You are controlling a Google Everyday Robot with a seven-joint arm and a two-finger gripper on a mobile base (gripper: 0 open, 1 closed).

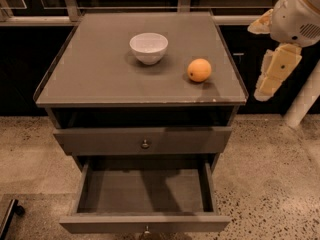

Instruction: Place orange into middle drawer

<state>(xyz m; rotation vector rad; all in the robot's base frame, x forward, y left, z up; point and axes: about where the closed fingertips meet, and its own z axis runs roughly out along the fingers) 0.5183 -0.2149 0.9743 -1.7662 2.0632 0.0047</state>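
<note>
The orange sits on the grey cabinet top, toward its right front, to the right of a white bowl. The middle drawer is pulled out at the bottom and its grey inside is bare; its small knob shows at the frame's lower edge. The like drawer above it is pushed in. My gripper hangs off the cabinet's right side, above the floor, higher than the orange and apart from it. It holds nothing that I can see.
The cabinet top has a thin raised rim. A dark counter front with metal rails runs behind the cabinet. Speckled floor lies on both sides. A white post stands at the right, behind my arm. A dark object sits at the lower left.
</note>
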